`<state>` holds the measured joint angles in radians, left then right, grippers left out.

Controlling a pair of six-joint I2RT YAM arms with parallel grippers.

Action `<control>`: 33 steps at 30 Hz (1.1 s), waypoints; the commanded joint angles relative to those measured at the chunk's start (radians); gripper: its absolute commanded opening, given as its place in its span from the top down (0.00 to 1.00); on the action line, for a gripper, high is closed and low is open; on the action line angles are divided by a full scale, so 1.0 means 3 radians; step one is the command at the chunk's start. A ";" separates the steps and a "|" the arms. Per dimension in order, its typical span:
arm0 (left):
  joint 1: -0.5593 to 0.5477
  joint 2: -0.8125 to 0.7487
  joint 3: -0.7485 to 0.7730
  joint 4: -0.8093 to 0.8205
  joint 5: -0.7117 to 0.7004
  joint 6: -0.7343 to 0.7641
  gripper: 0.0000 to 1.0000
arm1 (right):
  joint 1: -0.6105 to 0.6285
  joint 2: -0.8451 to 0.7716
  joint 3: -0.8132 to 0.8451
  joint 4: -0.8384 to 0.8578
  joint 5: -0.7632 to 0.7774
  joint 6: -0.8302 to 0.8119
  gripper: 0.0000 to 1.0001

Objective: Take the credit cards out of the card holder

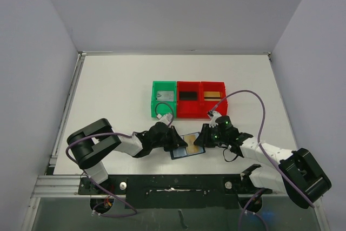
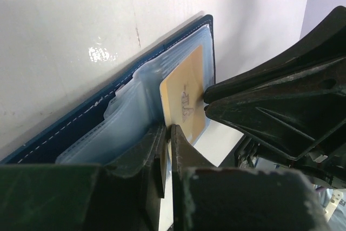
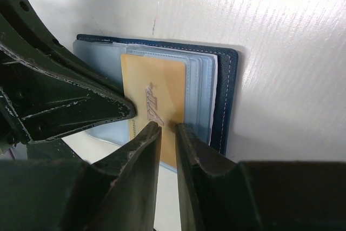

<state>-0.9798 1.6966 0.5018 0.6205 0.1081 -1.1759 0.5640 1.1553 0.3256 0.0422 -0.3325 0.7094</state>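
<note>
1. The dark navy-blue bifold card holder [image 1: 181,150] lies open on the white table [image 1: 119,90], lower centre of the top view.
2. A gold-orange plastic card [image 3: 154,87] sits in its clear pockets.
3. Left gripper [image 2: 168,133]: fingers pressed nearly together at the card's long edge.
4. Right gripper [image 3: 168,128]: fingers slightly parted, tips on the card.

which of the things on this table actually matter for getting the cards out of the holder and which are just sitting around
In the job: card holder, gold card in its pocket, left gripper, right gripper; already out: silver card, black card, gold-orange card.

Just sitting about: green tray, two red trays, which hold those three cards.
</note>
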 commanded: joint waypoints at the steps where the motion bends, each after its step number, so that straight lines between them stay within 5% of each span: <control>1: -0.0002 -0.0041 0.0004 0.0148 -0.0001 0.0006 0.99 | -0.0023 -0.0083 -0.0022 -0.0104 0.0096 -0.0079 0.80; 10: -0.0001 -0.0095 0.0126 -0.0069 0.0065 0.0194 0.98 | -0.0071 -0.0051 -0.0033 -0.0035 0.0138 -0.0104 0.80; 16: -0.0001 -0.0062 0.0093 0.0055 0.0099 0.0107 0.74 | -0.0125 0.0089 -0.0072 0.0019 0.0129 -0.0108 0.82; 23: 0.0029 -0.0021 -0.0094 0.0469 0.0140 -0.0079 1.00 | -0.0185 0.0317 -0.0103 0.0084 0.0087 -0.0120 0.83; 29: 0.0082 -0.0052 -0.0183 0.0535 0.0156 -0.0125 1.00 | -0.0220 0.0320 -0.0079 0.0054 0.0121 -0.0127 0.83; 33: 0.0105 -0.0087 -0.0177 0.0485 0.0168 -0.0089 0.90 | -0.0222 0.0270 -0.0091 0.0047 0.0147 -0.0135 0.83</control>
<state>-0.9585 1.6905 0.4477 0.7155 0.1463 -1.2118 0.5053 1.2217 0.3161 0.1413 -0.3641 0.6991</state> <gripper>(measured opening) 0.073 0.167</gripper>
